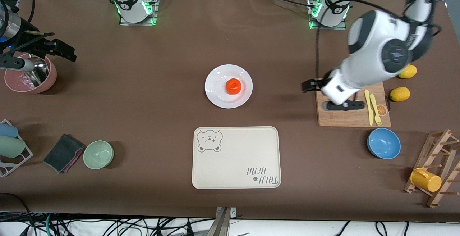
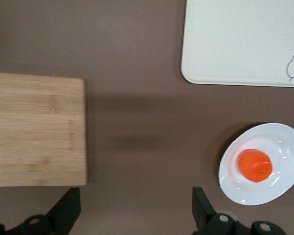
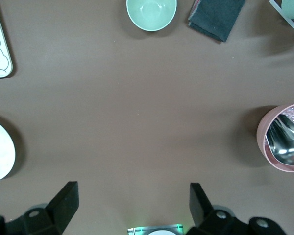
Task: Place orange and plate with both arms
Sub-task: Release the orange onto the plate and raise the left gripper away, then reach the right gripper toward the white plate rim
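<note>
Brown cloth covers the whole table (image 1: 151, 95), and cables hang below the edge nearest the front camera. At the middle of the table sits the plate (image 1: 217, 97), white and glossy, with the orange (image 1: 233, 86) resting on it a little off-center, toward the left arm's end. Just nearer the front camera than the plate lies a cream tray (image 1: 236, 157) printed with a bear.

The left gripper (image 1: 312, 85) hangs over the bare cloth at the edge of a wooden cutting board (image 1: 350, 117), between the board and the plate. Its fingers (image 2: 68, 208) are spread wide and hold nothing. In the left wrist view the plate (image 2: 284, 188) with the orange (image 2: 255, 165) is well apart from the board (image 2: 36, 129).

The right gripper (image 1: 61, 50) is up near the corner at the right arm's end of the table, beside a pink bowl (image 1: 48, 81) that holds a metal spoon (image 1: 36, 68). Its fingers (image 3: 63, 200) also stand wide apart with nothing between them.

Two lemons (image 1: 399, 94) lie beside the cutting board toward the left arm's end, and a blue bowl (image 1: 383, 143) sits nearer the front camera than the board. A green bowl (image 1: 98, 154) and a folded dark cloth (image 1: 63, 152) lie toward the right arm's end, close to the edge nearest the front camera.
</note>
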### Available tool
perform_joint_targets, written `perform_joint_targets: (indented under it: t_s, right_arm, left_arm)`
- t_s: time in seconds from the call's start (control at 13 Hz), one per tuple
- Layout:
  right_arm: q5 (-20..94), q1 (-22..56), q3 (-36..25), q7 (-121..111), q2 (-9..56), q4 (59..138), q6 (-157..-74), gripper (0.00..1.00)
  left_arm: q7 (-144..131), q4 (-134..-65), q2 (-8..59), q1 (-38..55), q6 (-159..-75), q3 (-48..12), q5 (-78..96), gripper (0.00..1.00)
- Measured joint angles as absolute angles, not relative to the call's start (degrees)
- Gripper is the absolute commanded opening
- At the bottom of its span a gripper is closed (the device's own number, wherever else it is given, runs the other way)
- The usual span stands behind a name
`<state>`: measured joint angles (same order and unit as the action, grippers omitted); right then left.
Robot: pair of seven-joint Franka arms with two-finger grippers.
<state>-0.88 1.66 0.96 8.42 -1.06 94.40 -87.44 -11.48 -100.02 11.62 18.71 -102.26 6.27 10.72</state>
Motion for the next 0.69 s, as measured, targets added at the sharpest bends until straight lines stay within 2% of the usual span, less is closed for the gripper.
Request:
perform_joint_targets:
  t_s: [0.46, 0.69]
  right_arm:
    - [-0.87, 1.66, 0.98, 8.33, -0.07, 94.48, -87.36, 1.0]
    - [-0.6, 1.76, 1.18, 8.29, 3.98, 95.05, -87.25, 1.0]
  left_arm:
    - [-6.29, -101.89, 0.44, 15.49, -93.3, 7.3, 1.3, 1.0]
    - [-6.25, -102.0, -3.36, 13.53, -89.39, 7.35, 1.16, 1.0]
